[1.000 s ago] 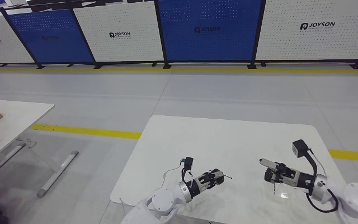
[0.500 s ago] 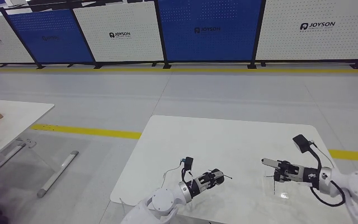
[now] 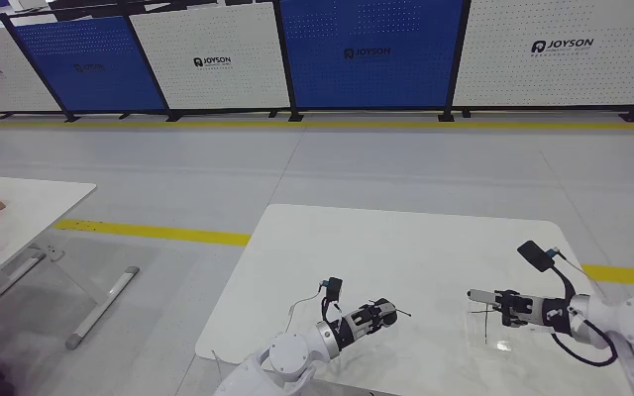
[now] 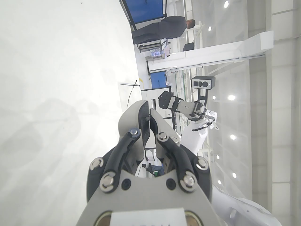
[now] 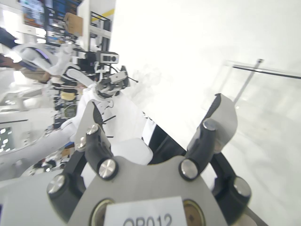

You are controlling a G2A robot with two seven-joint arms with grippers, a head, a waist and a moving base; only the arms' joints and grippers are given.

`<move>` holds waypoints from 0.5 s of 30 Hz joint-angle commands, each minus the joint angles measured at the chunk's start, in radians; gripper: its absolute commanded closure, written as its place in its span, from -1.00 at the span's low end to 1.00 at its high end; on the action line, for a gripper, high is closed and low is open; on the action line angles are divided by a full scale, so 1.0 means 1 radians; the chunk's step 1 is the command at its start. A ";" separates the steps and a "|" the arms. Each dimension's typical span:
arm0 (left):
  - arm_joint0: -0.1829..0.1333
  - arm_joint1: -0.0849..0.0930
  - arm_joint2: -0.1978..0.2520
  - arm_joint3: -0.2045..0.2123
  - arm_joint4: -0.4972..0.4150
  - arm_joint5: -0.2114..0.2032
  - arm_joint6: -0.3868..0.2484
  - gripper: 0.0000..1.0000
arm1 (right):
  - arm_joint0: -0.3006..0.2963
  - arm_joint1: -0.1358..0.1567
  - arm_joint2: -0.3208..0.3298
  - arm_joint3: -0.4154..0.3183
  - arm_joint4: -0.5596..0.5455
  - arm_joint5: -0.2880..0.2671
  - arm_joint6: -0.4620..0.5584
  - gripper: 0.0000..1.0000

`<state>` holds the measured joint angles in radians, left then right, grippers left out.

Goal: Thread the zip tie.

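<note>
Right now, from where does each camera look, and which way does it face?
Top view: high on the robot, looking down over the white table; left hand and right hand both show.
Left wrist view: behind the left hand, shut on a zip tie, facing along the table toward the right hand.
Right wrist view: behind the open right hand, facing back toward the left hand.
Shared: each wrist view shows the other hand farther off.

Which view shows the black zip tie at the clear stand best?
Right wrist view: the black zip tie runs close across the clear stand. Left wrist view shows it tiny; top view, a thin line.
</note>
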<state>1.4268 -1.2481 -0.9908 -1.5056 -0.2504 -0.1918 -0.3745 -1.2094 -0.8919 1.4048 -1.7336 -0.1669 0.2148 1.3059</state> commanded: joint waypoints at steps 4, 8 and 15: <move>0.000 0.000 0.000 0.000 0.000 0.000 0.000 1.00 | 0.018 0.003 -0.020 -0.022 -0.035 0.008 0.019 -1.00; 0.000 0.000 0.000 0.000 0.000 0.000 0.000 1.00 | 0.018 0.003 -0.020 -0.022 -0.035 0.008 0.019 -1.00; 0.000 0.000 0.000 0.000 0.000 0.000 0.000 1.00 | 0.012 0.004 -0.024 -0.026 -0.054 0.002 -0.003 -1.00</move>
<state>1.4268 -1.2481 -0.9908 -1.5056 -0.2504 -0.1918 -0.3745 -1.1928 -0.8885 1.3836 -1.7570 -0.2045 0.2213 1.3217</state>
